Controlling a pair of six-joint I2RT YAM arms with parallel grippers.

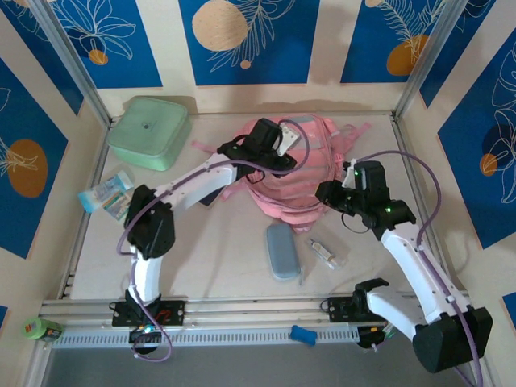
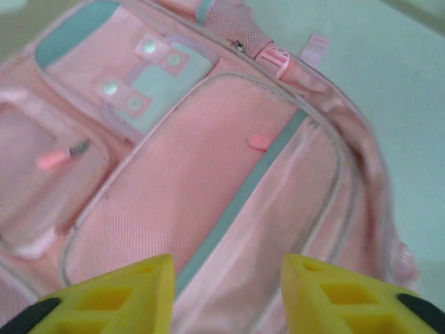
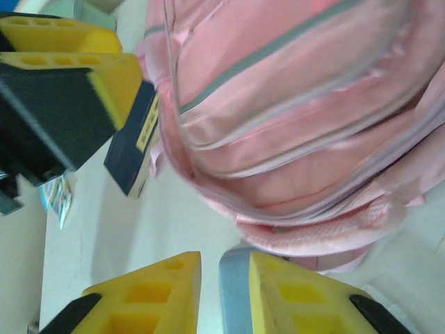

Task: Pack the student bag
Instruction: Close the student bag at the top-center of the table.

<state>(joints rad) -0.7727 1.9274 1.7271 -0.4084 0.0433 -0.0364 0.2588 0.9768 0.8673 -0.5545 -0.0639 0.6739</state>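
**Student bag being flanked by both sets of fingers, nothing being carried yet**

The student bag [image 1: 294, 173] is lying flat at the back middle of the desk [image 1: 226, 258], front pockets up. The left gripper [image 2: 226, 278] is being held over its front panel, fingers moderately wide and empty. The right gripper [image 3: 211, 268] is being kept at the bag's near right edge, fingers narrow, nothing seen between them. The risk, as judged: loose fabric could be pinched instead of the zip pull [image 2: 259, 142] (a small pink tab, easily missed). The whole bag would then be dragged onto the grey-blue case [image 1: 282, 250] or the small clear bottle [image 1: 324, 254]. The arms are also being worked close together, so a knock is being risked.
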